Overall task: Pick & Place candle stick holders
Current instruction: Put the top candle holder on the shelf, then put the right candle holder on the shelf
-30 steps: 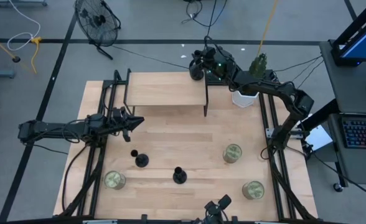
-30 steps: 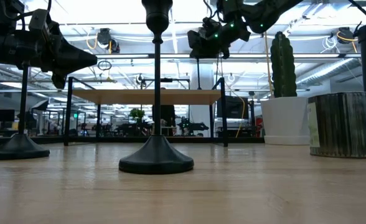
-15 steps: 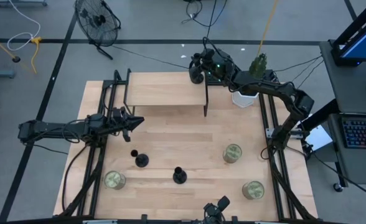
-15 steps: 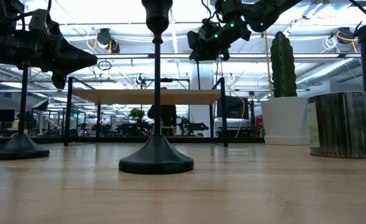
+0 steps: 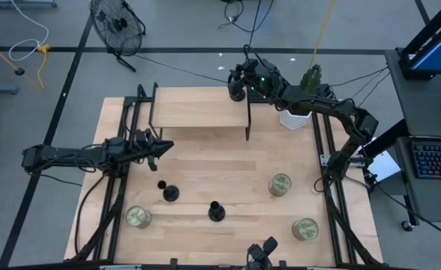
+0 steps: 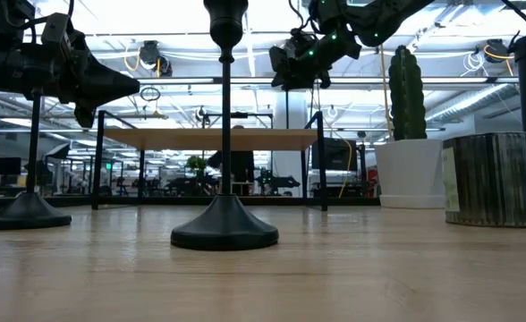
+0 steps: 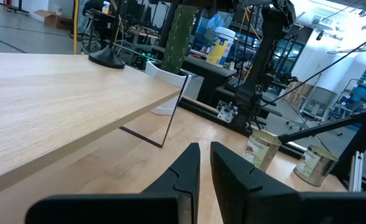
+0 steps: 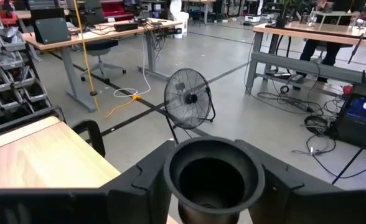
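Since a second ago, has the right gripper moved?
Barely. The right gripper, shut on a candle holder, sits at the shelf's back right corner, nudged slightly lower in the low view.

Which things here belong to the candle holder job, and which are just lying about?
Job:
- holder in the right claw, at the shelf's far right corner
- two holders on the table
- shelf

Lying about:
- three tins
- potted cactus
- left claw, waiting

Black holders [image 5: 170,193], seemingly greenish tins [image 5: 280,184]
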Robot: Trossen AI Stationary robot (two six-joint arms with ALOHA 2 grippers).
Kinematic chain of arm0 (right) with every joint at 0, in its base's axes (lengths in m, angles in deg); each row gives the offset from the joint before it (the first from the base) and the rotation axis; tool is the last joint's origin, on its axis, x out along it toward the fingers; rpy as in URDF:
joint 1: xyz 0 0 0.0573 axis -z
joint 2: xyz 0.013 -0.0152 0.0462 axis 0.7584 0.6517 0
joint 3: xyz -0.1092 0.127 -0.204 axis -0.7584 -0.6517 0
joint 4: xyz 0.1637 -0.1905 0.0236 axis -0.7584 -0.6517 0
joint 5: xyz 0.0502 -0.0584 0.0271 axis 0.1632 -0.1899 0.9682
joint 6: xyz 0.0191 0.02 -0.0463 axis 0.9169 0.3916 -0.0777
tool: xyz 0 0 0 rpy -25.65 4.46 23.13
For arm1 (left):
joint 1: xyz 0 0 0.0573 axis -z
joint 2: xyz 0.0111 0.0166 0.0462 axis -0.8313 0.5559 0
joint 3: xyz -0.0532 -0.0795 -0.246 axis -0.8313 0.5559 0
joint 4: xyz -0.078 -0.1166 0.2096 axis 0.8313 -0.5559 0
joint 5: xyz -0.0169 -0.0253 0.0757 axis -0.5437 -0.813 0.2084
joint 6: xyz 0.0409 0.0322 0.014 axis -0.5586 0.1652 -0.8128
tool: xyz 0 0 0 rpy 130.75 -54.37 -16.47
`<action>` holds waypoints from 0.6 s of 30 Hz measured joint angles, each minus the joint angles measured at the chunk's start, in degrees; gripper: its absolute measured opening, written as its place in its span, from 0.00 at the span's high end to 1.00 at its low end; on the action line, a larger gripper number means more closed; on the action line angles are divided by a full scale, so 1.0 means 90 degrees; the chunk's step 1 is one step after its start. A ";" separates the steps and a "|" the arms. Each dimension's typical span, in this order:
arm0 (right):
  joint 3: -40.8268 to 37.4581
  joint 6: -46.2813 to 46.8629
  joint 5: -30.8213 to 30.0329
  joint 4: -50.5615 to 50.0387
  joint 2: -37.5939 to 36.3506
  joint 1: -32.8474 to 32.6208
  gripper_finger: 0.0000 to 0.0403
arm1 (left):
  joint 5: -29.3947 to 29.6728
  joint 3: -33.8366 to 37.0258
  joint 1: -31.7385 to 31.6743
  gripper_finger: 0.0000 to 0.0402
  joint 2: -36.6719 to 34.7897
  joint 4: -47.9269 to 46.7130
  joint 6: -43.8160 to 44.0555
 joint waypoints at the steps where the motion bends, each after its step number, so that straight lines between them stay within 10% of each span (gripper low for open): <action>1: 0.0000 -0.0005 0.0001 0.0001 0.0000 -0.0006 0.59 | 0.0001 0.0000 -0.0001 0.90 0.0000 -0.0001 0.0002; 18: 0.0000 -0.1198 -0.0701 0.0595 -0.0036 -0.0448 0.35 | 0.0001 0.0000 -0.0002 0.90 -0.0001 -0.0001 0.0000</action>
